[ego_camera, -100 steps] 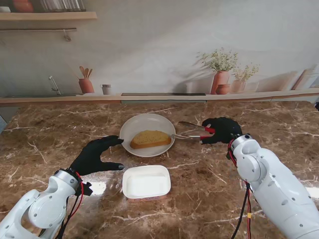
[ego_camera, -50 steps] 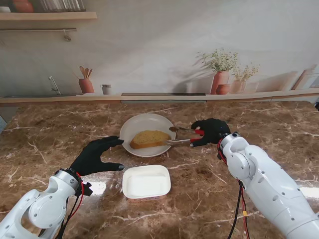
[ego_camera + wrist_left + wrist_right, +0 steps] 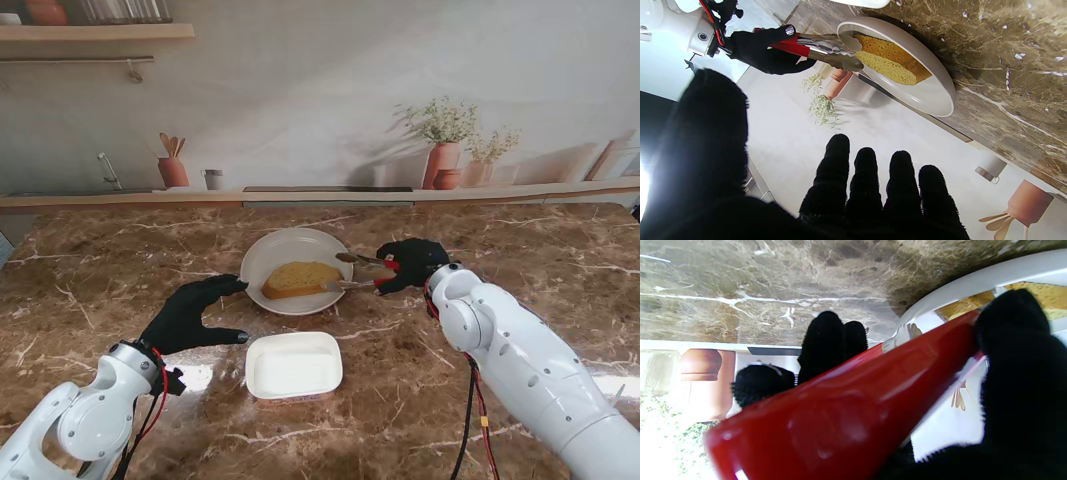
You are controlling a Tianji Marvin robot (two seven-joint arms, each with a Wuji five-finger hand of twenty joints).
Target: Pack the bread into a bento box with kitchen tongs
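The right hand (image 3: 412,263) is gripping the red-handled tongs (image 3: 362,271), tips straddling the bread slice (image 3: 301,278) on the white plate (image 3: 283,250) (soft, crushable: pinch its crust gently); the left hand (image 3: 192,313) is hovering open beside the plate.

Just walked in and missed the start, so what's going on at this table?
The right hand holds red-handled kitchen tongs and has their open tips at the right end of a slice of bread lying on a white plate. The bread isn't gripped or lifted yet. An empty white bento box waits nearer to me. The left hand is open beside the plate, holding nothing.
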